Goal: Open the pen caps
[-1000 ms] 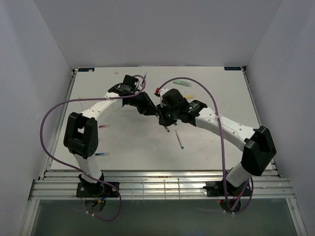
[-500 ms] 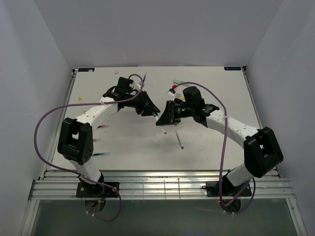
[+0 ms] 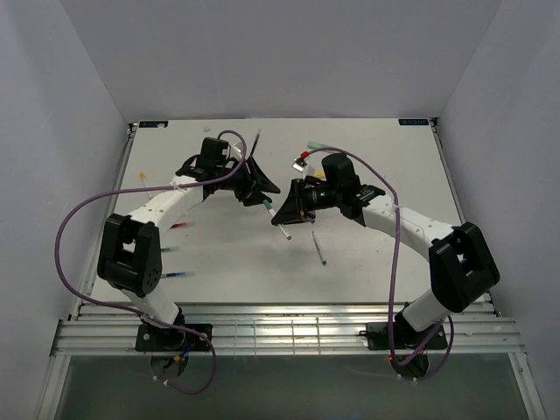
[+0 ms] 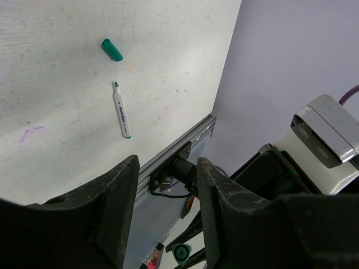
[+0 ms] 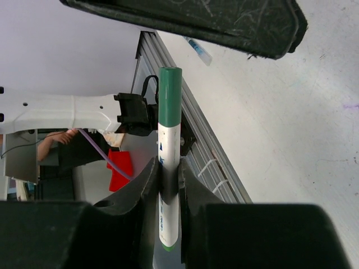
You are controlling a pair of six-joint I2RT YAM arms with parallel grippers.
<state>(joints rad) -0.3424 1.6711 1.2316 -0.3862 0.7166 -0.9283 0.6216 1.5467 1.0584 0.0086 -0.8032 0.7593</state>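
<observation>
The right hand point(image 5: 169, 168) is clamped on the white barrel of a pen point(image 5: 168, 147), low on its length, so the dark green cap point(image 5: 170, 92) stands clear beyond the fingertips, seated on the pen. The left hand point(image 4: 166, 165) is spread apart with nothing between its fingers. In the overhead view it hangs just beside the capped end, above the counter point(image 4: 56, 84).

The step in hand looks like taking hold of that cap. To do it well, the left hand should straddle the green part only, staying off the white barrel, and close squarely. It should then draw straight back along the pen's length while the right hand grips firmly. A sideways tug could twist the pen in its grip.

On the counter beyond, a loose teal cap point(image 4: 112, 49) lies near an uncapped pen point(image 4: 121, 109), the two apart.
</observation>
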